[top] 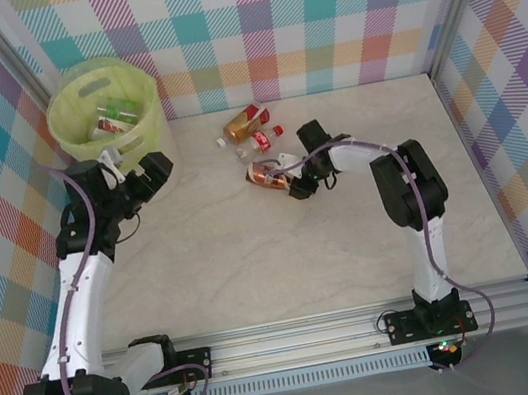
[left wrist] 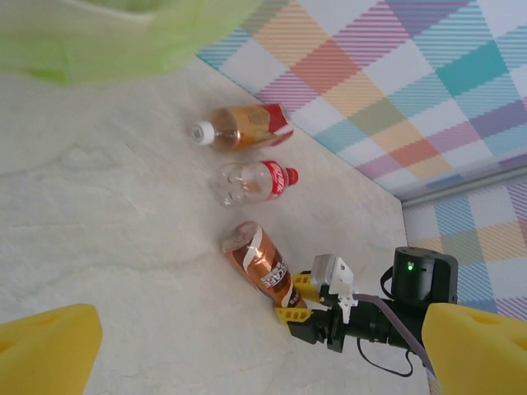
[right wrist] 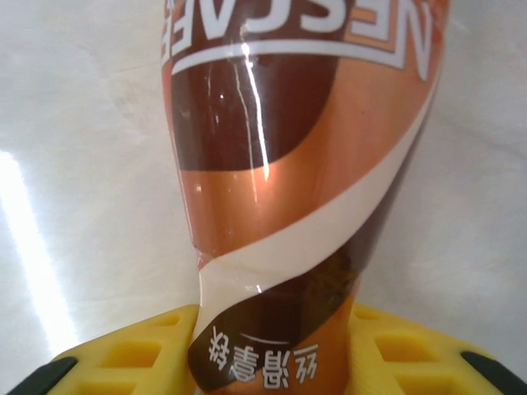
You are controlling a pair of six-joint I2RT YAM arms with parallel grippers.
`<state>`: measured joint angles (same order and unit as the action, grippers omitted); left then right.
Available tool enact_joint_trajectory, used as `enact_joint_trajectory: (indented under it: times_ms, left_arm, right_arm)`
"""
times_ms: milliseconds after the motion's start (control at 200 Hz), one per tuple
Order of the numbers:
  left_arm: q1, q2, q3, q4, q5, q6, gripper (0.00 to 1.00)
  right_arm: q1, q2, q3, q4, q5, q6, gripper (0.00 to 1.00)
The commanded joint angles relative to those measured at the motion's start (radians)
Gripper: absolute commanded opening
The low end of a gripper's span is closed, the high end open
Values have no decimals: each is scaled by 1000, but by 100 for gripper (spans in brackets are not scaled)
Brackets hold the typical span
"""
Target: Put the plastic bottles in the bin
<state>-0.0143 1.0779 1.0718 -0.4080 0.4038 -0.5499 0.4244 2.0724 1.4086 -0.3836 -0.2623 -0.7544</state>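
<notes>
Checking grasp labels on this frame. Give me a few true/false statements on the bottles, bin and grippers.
1. The right gripper is shut on the brown-label bottle. True.
2. Three bottles lie on the table outside the bin: the brown-label one, a red-capped bottle and a white-capped bottle. True.
3. The bin is empty. False: there are bottles inside, with green and red labels showing.
4. The left gripper holds a bottle. False: it is open and empty, next to the bin.
5. The bin is tipped on its side. False: it stands upright in the far left corner.
</notes>
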Motion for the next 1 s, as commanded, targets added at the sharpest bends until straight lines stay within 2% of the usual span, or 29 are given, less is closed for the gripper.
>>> enact_joint_trajectory:
  times_ms: [0, 365, 615, 775, 995]
  left_arm:
    - [-45, -25, -49, 104, 38, -30, 100]
    - [-196, 22, -220, 409, 20, -137, 100]
    - [-287, 146, -256, 594, 34, -220, 100]
    - [-364, 248, -215, 638, 33, -222, 100]
    - [-416, 334, -178, 651, -76, -228, 100]
  right_arm:
    - [24, -112, -84, 88, -31, 66, 37]
    - [100, -351, -297, 219, -100, 241, 33]
    - [129, -441, -401, 378, -161, 408, 32]
    - [146, -471, -416, 425, -215, 496, 33]
    - [155, -495, -415, 462, -270, 565, 34]
